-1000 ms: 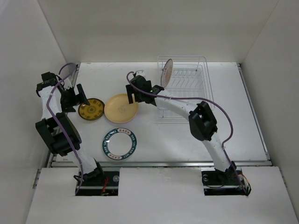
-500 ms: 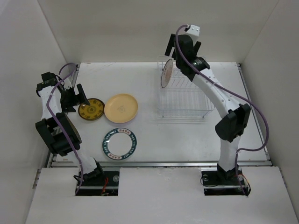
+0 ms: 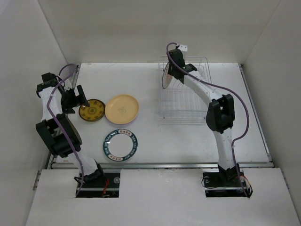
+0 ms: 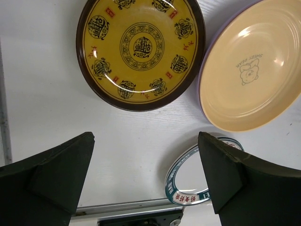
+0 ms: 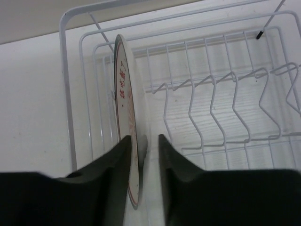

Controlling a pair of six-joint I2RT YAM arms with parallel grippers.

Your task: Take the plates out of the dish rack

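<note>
One white plate (image 3: 166, 76) (image 5: 123, 94) with red lettering stands on edge at the left end of the wire dish rack (image 3: 188, 101) (image 5: 70, 117). My right gripper (image 3: 172, 69) (image 5: 143, 137) sits over its top rim with the jaws drawn in narrow; the left finger lies against the plate. Three more plates lie flat on the table: yellow-and-brown (image 3: 92, 111) (image 4: 141, 47), pale orange (image 3: 122, 108) (image 4: 251, 70) with a lavender edge under it, and teal-rimmed (image 3: 121, 145) (image 4: 188, 179). My left gripper (image 3: 79, 99) (image 4: 146, 141) hangs open beside the yellow plate, holding nothing.
White walls close in the table at the left, back and right. A metal strip (image 4: 127, 207) runs along the near table edge. The rest of the rack's slots (image 5: 225, 113) hold nothing.
My right arm swung from above the pale orange plate up and over to the rack, then came down on the standing plate and closed its jaws around the rim. The left arm stayed still.
</note>
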